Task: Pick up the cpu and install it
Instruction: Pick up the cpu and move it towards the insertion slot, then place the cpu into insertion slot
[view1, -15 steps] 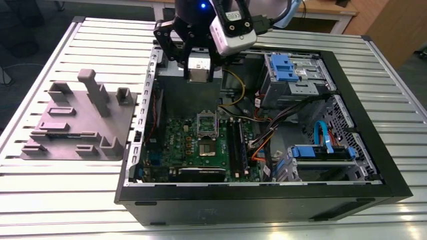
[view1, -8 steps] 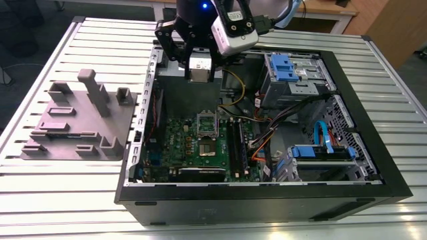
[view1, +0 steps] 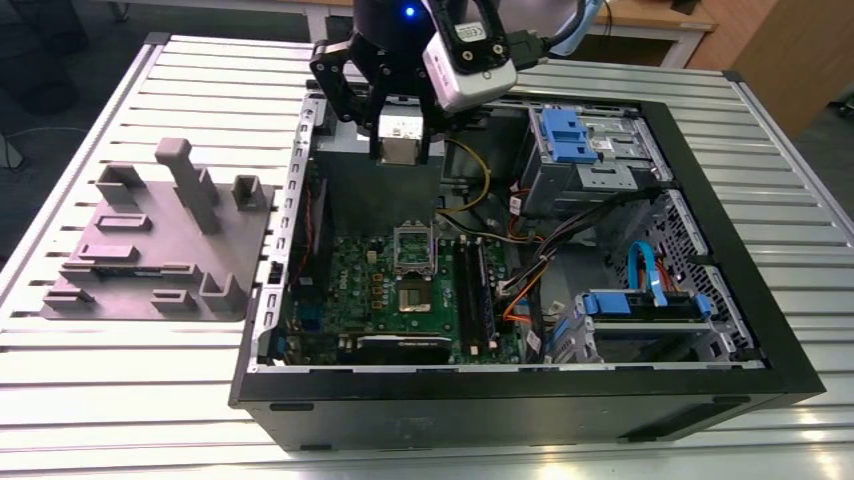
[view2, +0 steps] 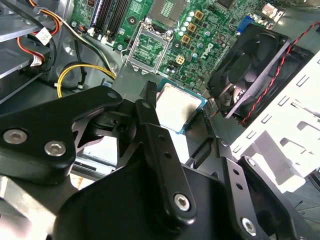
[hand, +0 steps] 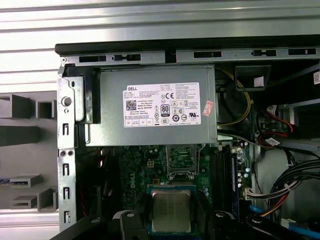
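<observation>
Cpu (hand: 171, 211) is held clenched between the jaws, its silvery top turned toward both wrist views (a thin darker rim is seen around it). It is carried in the air over the open case (view1: 534, 400) standing mid-desk (view1: 107, 380), above the power supply (hand: 155, 112) and apart from the socket frame (hand: 180, 161). A grey plate (view1: 147, 250) lies by the desk edge at the exterior view's left.
</observation>
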